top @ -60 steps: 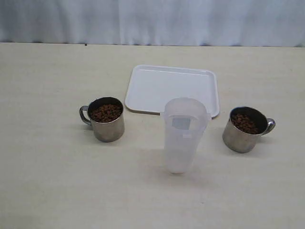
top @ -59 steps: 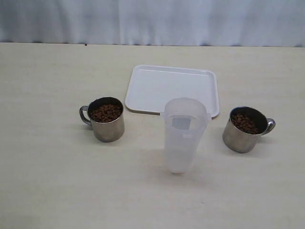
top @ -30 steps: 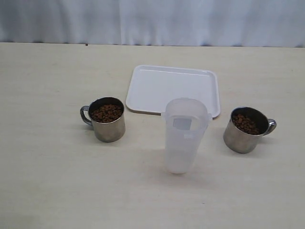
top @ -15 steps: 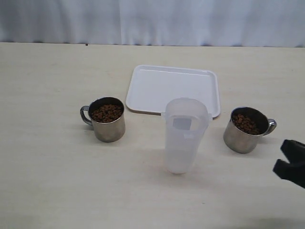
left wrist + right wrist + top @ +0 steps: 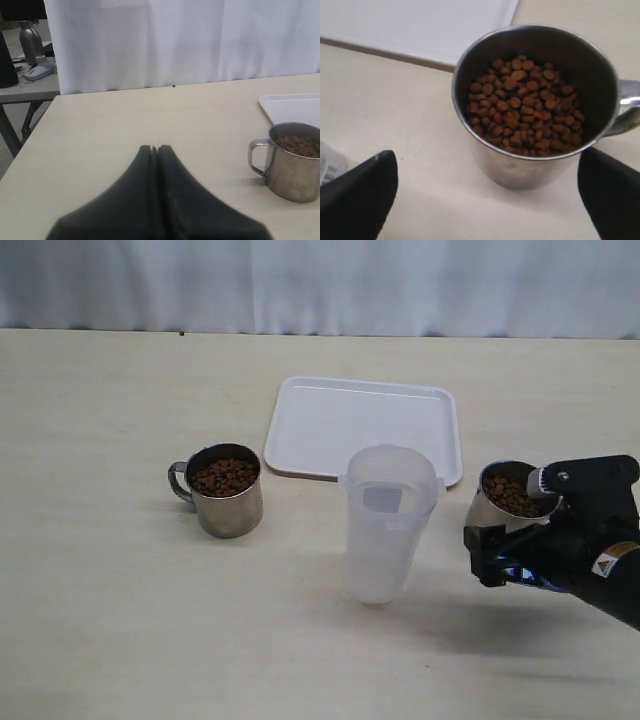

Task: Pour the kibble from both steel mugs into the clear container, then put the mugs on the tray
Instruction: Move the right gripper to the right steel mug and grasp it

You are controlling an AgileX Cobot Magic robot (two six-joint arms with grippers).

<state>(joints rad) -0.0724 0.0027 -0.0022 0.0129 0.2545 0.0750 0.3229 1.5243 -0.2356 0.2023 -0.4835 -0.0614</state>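
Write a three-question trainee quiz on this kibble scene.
1. True or false: the right claw grips the right mug.
2. How many mugs hold kibble? A none, B one, C two.
3. Fill in: the left claw is ___.
Key: 1 false, its jaws stand open either side of the mug; 2 C, the left mug included; 3 shut.

2 steel mugs: left mug [image 5: 228, 510] mid-left, right mug [image 5: 487, 512] mid-right. 2 heaps of kibble [image 5: 224, 477], 1 per mug. 1 clear container [image 5: 385, 530], centre. 1 white tray [image 5: 360, 425], upper centre.
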